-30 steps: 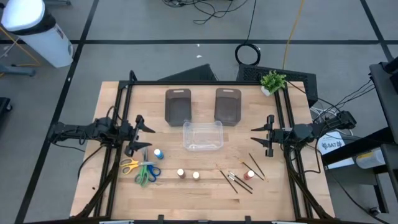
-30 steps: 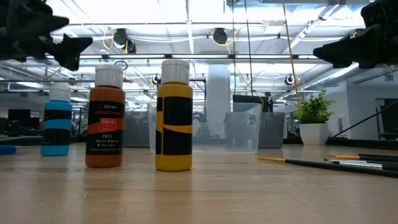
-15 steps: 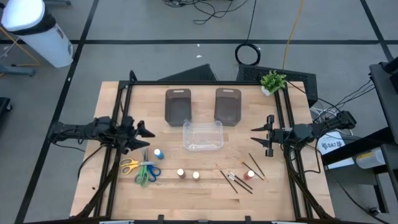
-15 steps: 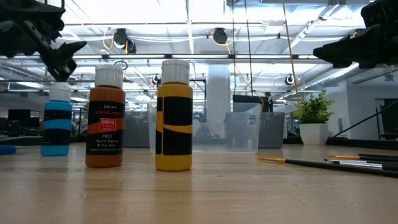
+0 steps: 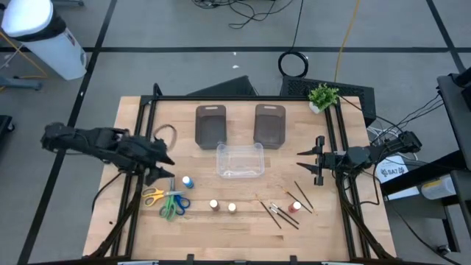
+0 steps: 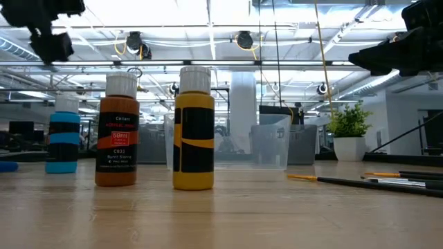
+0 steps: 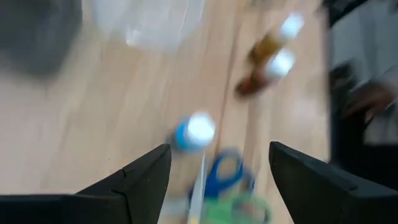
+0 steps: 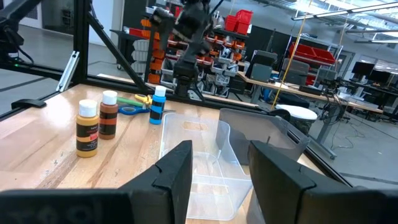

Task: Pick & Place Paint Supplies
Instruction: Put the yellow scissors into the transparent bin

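Clear plastic box: nothing inside.
Grey trays: nothing visible inside.
Left gripper: jaws wide, holding nothing.
Right gripper: jaws parted, holding nothing.

Even overhead lighting; the bench shows only faint shadows. Low view: ceiling lights glare white, backlighting the foreground. Left wrist view heavily motion-blurred; right wrist view sharp.

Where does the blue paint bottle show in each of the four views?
High view: blue paint bottle, left of centre, beside the scissors.
Low view: far left.
Left wrist view: centre, blurred, between the left claw's fingers.
Right wrist view: left of centre, by the scissors.
Shared landmark: the scissors.
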Motion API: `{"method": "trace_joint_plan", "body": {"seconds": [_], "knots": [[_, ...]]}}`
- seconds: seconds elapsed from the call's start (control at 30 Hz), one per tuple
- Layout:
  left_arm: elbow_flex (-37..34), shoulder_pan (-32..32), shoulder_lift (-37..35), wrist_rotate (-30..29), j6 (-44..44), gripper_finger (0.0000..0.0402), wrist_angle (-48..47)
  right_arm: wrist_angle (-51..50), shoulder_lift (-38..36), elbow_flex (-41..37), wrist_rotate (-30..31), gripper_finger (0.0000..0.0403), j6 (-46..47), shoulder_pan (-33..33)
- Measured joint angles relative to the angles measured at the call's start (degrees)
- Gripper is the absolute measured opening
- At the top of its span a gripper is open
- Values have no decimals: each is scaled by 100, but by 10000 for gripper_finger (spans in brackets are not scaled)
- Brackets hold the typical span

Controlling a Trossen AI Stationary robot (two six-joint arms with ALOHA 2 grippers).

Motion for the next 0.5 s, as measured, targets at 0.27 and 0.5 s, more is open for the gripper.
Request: {"method": "trace_joint_plan", "body": {"seconds": [0.27, 0.5], "knots": [[-88, -987, 1403, 26, -1480, 282, -371, 0, -2, -1, 0, 141, 0, 1], [-92, -1852, 2334, -836, -2198, 282, -243, 0, -2, 0, 0, 141, 2, 1]]}}
